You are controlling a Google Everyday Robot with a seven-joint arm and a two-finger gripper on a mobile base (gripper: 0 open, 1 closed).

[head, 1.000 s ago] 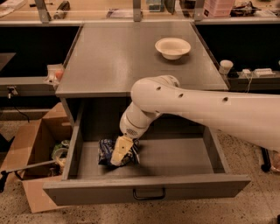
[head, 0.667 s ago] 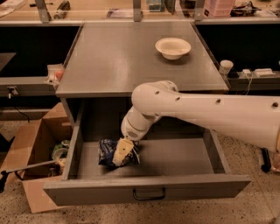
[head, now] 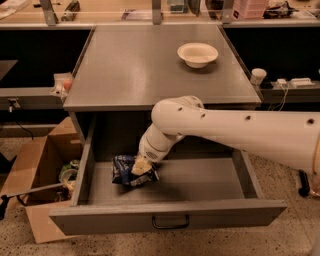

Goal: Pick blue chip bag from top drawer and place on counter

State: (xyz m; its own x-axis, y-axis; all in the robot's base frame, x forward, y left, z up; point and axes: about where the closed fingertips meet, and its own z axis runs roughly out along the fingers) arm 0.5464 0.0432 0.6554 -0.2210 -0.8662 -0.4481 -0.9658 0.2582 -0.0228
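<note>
The blue chip bag [head: 125,172] lies crumpled on the floor of the open top drawer [head: 200,182], at its left side. My gripper [head: 142,167] reaches down from the white arm [head: 225,130] into the drawer and sits right on the bag's right half, touching it. The bag rests on the drawer floor. The counter [head: 145,65] is the flat grey top of the cabinet above the drawer, with a white bowl [head: 197,54] at its back right.
The drawer's front panel with its dark wire handle [head: 170,221] is nearest the camera. A brown cardboard box [head: 37,175] with items stands on the floor left of the drawer. A wooden bench with metal posts [head: 100,12] runs behind the counter.
The arm's elbow has sunk slightly lower over the drawer. The gripper stays on the bag, and the bag has barely moved.
</note>
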